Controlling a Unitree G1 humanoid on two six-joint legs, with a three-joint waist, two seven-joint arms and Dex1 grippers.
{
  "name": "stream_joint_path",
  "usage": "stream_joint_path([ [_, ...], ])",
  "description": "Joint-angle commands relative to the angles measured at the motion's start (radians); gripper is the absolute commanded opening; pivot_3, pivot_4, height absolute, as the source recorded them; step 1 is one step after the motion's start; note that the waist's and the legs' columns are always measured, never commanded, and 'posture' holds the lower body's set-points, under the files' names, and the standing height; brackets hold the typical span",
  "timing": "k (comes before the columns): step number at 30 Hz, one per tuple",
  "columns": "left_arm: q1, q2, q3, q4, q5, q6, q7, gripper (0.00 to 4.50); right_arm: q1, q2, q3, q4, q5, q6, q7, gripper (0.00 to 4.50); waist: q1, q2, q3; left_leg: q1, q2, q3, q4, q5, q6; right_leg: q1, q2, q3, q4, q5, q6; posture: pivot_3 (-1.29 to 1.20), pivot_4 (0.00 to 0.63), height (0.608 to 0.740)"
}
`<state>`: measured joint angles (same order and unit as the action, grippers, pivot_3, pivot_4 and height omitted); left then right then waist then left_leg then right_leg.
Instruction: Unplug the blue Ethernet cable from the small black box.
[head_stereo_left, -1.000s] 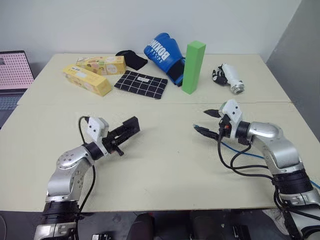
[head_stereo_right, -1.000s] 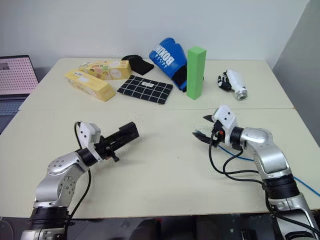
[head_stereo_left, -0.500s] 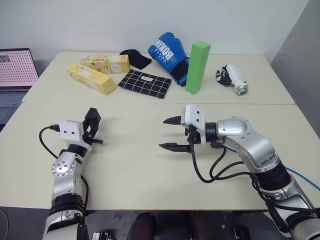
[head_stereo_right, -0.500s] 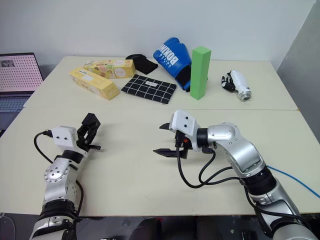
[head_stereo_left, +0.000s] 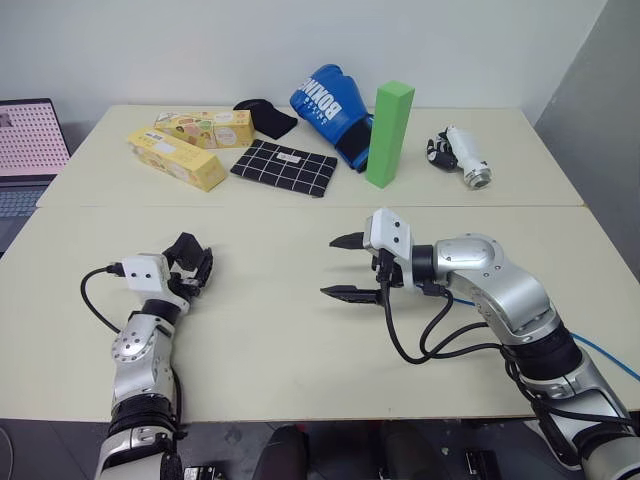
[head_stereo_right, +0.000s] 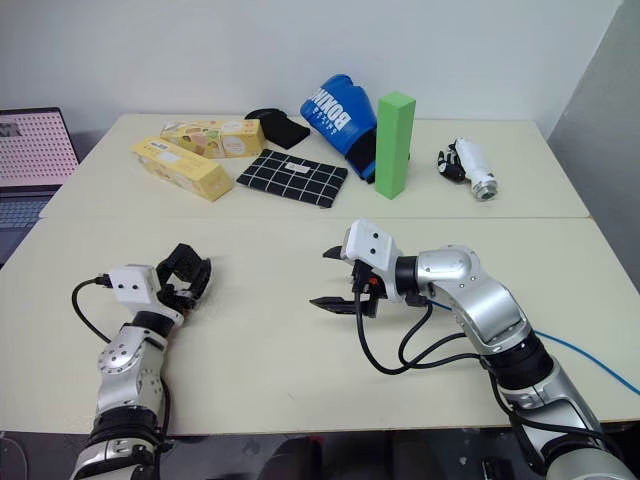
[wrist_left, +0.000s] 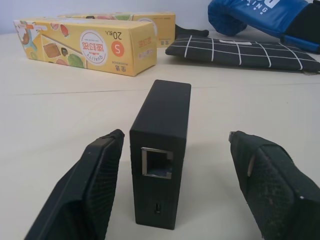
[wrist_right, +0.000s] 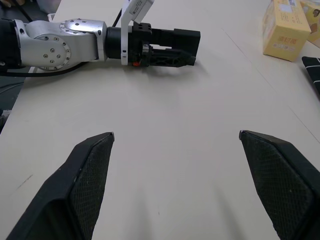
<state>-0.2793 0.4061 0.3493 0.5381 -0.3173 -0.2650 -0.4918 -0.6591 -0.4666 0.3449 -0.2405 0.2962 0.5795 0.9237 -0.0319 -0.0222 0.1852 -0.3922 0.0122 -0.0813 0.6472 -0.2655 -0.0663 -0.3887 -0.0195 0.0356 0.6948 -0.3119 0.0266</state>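
The small black box (wrist_left: 162, 125) stands on its edge on the table between the fingers of my left gripper (wrist_left: 173, 137). That gripper is open: one finger is close beside the box and the other well apart from it. The port in the box's near side is empty. My right gripper (head_stereo_left: 332, 266) hovers open over the middle of the table, pointing toward the left arm, with nothing in it. The blue Ethernet cable (head_stereo_right: 590, 362) trails off the table's right edge under my right arm; its plug is hidden.
Along the far side lie two yellow cartons (head_stereo_left: 175, 158), a black cloth with a white grid (head_stereo_left: 283, 168), a black pouch (head_stereo_left: 264, 117), a blue boxing glove (head_stereo_left: 328, 108), an upright green block (head_stereo_left: 388, 134) and a white-and-black object (head_stereo_left: 460, 157). A laptop (head_stereo_left: 28, 140) sits at the left.
My left gripper has opened and let go of the black box, which now stands on the table. Over the second, the left hand swung left and down, and the right gripper moved left.
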Motion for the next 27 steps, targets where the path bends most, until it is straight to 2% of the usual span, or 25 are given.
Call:
stream_joint_path([
  [1,0.082,0.025,0.019,-0.160,-0.046,0.099,-0.007,3.65,-0.006,0.003,-0.023,-0.051,0.004,0.005,-0.013,4.24,-0.002,0.000,0.000,0.000,0.000,0.000,0.000,0.000,0.000,0.000,0.000,0.000,0.000,0.000,0.000,0.00,0.150,0.740],
  [8,0.311,0.149,0.040,-0.545,-0.100,0.445,0.002,3.65,0.067,-0.038,-0.090,-0.086,0.028,0.034,-0.037,4.24,-0.002,0.000,0.000,0.000,0.002,-0.001,-0.001,0.000,0.000,0.000,0.000,0.002,0.000,0.000,0.000,0.00,0.150,0.740],
  [13,0.428,0.243,0.062,-0.724,-0.132,0.572,-0.055,3.65,0.126,-0.136,-0.188,-0.100,0.043,0.056,-0.026,4.24,0.004,0.000,0.000,0.000,0.001,-0.001,0.000,0.000,0.000,0.001,-0.001,0.002,0.000,0.000,0.000,0.00,0.150,0.740],
  [17,0.462,0.319,0.101,-0.781,-0.163,0.600,-0.144,3.65,0.156,-0.248,-0.264,-0.104,0.077,0.066,0.033,4.24,0.002,0.000,0.000,0.000,0.001,0.000,-0.001,0.000,0.000,0.001,0.000,0.002,-0.001,0.000,0.000,0.00,0.150,0.740],
  [21,0.478,0.462,0.159,-0.790,-0.179,0.620,-0.289,3.65,0.231,-0.423,-0.334,-0.089,0.102,0.046,0.163,4.24,0.003,0.000,0.000,0.000,0.000,0.001,-0.002,0.000,0.000,0.001,0.000,0.001,-0.002,-0.001,-0.001,0.00,0.150,0.740],
  [27,0.438,0.571,0.200,-0.732,-0.193,0.641,-0.413,3.65,0.263,-0.499,-0.385,-0.054,0.101,0.017,0.198,4.24,-0.004,0.001,0.001,0.001,0.000,0.005,-0.002,0.000,0.000,0.001,0.001,0.002,-0.002,-0.001,-0.001,0.00,0.150,0.740],
])
